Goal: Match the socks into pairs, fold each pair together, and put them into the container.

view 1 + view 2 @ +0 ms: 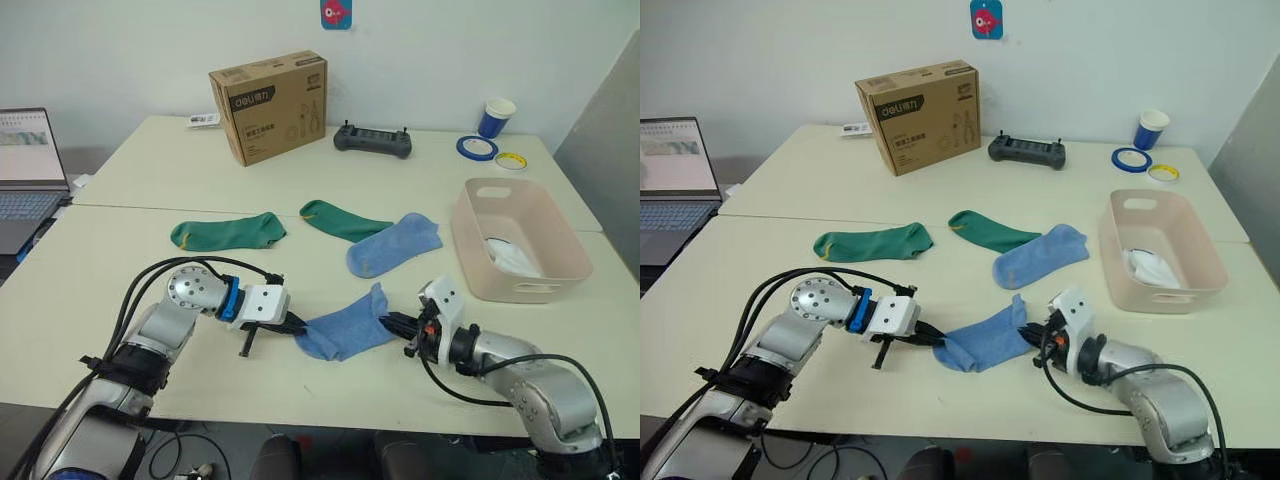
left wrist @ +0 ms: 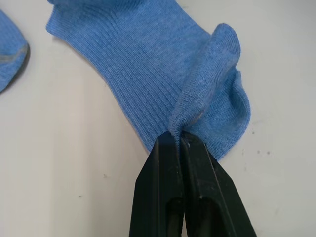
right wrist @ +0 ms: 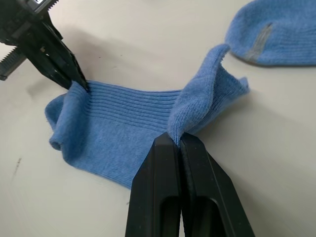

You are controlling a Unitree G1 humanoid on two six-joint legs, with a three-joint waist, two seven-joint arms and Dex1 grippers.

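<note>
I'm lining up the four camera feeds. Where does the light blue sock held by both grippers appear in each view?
Left eye view: the held light blue sock lies low in the middle.
Right eye view: the sock lies low in the middle.
Left wrist view: the sock, upper middle, above the left gripper.
Right wrist view: the sock, middle, pinched by the right gripper.
Shared landmark: the second blue sock.

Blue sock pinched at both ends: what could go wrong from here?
Both the left end effector and the right end effector pinch only a small fold of the near blue sock, so either grip may slip on lifting. Carrying it to the second blue sock could drag that sock or nudge the green sock beside it.
</note>
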